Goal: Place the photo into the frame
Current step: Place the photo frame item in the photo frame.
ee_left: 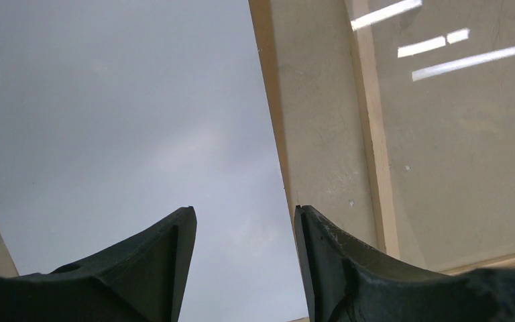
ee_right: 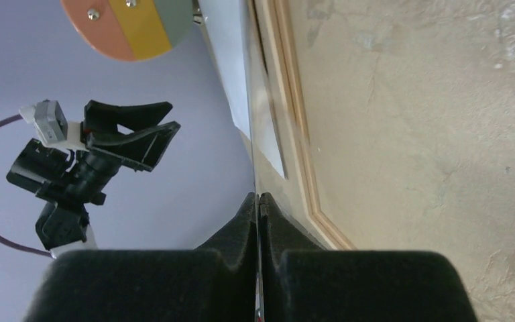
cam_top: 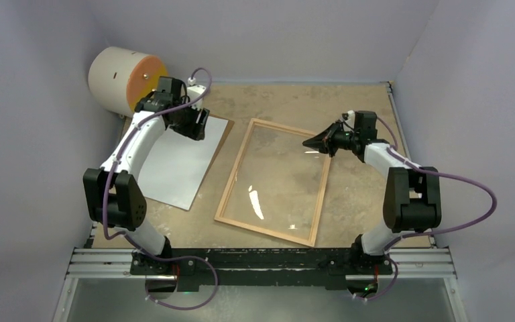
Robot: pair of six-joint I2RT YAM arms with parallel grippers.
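Note:
The photo [cam_top: 178,161] lies white back up at the left, on a brown backing sheet [cam_top: 224,142] that shows along its right edge. My left gripper [cam_top: 198,125] hovers open over the photo's far right corner with nothing between its fingers; in the left wrist view it [ee_left: 245,215] frames the white sheet [ee_left: 121,121]. The light-wood frame [cam_top: 231,181] lies mid-table. My right gripper [cam_top: 306,142] is over the frame's far right part, shut [ee_right: 259,196] on the thin edge of the clear pane [ee_right: 253,121], which shows edge-on above the wooden rail [ee_right: 295,114].
A cream cylinder with an orange face [cam_top: 117,79] stands at the back left, close behind the left arm. Purple walls close in the left, back and right sides. Bare tan tabletop [cam_top: 362,194] lies right of the frame.

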